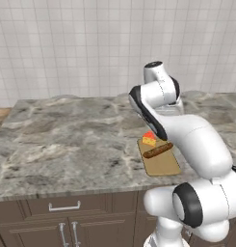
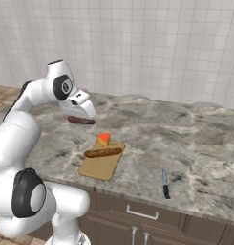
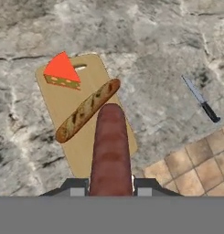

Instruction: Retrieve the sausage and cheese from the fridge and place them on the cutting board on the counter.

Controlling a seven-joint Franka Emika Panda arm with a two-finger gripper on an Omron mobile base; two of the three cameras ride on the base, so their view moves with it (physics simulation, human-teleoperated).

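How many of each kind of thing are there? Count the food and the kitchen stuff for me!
Sausage: 1, the dark red one
Baguette: 1, the brown one
Cheese wedge: 1
Knife: 1
Cutting board: 1
Total: 5

sausage (image 3: 111,153) in fingers (image 3: 77,188), above cutting board (image 3: 63,107)

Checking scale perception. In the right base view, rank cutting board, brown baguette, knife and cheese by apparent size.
1. cutting board
2. brown baguette
3. knife
4. cheese
The knife lies nearer the camera, so its place against the baguette is unsure.
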